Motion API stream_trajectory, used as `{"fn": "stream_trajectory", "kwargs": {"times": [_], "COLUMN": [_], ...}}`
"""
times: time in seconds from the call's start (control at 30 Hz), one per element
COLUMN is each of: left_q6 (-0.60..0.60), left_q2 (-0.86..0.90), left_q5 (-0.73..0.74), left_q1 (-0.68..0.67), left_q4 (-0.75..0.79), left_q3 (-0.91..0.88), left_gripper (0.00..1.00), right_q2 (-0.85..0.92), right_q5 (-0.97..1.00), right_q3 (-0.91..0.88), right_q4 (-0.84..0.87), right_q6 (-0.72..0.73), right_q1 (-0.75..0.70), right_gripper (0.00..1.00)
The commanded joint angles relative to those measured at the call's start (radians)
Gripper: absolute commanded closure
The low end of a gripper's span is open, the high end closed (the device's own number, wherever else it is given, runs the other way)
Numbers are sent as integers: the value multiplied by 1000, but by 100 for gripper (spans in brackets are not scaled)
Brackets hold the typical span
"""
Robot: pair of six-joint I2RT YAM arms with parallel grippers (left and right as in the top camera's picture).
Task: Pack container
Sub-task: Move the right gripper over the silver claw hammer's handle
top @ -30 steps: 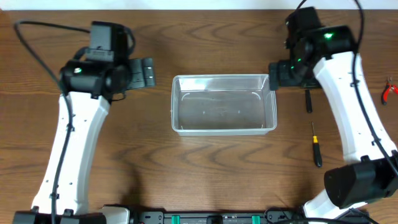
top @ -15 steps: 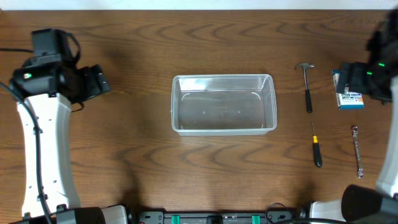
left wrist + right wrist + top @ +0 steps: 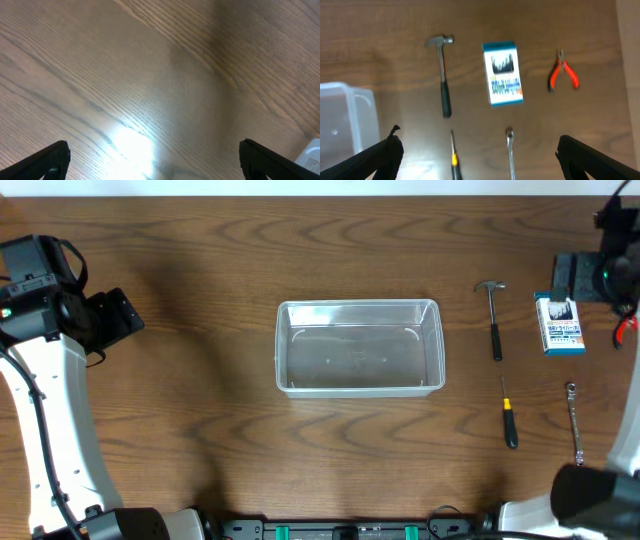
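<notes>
left gripper (image 3: 154, 150): spread wide, holding nothing, over counter (image 3: 200, 430) | right gripper (image 3: 479, 142): spread wide, holding nothing, above hammer (image 3: 443, 75), box (image 3: 502, 74), pliers (image 3: 563, 75) | container (image 3: 360, 348): mid-counter

Clear container (image 3: 360, 304), brown wood-grain table (image 3: 200, 420), blue-and-white box (image 3: 562, 325), orange-red-handled pliers (image 3: 563, 76), black-handled hammer (image 3: 495, 330), yellow-banded screwdriver (image 3: 508, 425)

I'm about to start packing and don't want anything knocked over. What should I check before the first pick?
1. Container upright and empty: ok.
2. Right pincer open, holding nothing: ok.
3. Left pincer open, holding nothing: ok.
4. Hammer, screwdriver, wrench, blue-and-white box and pliers lie apart, none touching: ok.
5. Right pincer centred on one tool: not ok, it hangs near the box and pliers.
</notes>
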Motion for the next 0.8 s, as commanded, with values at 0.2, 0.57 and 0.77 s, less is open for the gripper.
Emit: {"fn": "stream_trajectory", "kwargs": {"times": [0.2, 0.57, 0.77], "left_q6": [6, 6, 6], "left_q2": [-8, -8, -8], "left_q5": [-10, -9, -9], "left_q1": [2, 2, 2], "left_q4": [1, 1, 1], "left_q3": [16, 16, 16], "left_gripper": [2, 2, 2], "right_q2": [218, 417, 469], "right_q5": [-52, -37, -51], "right_q3": [-9, -9, -9], "right_q4": [22, 8, 24], "right_q6": [-92, -48, 43], "right_q1": [3, 66, 74], "right_gripper": [1, 1, 1]}}
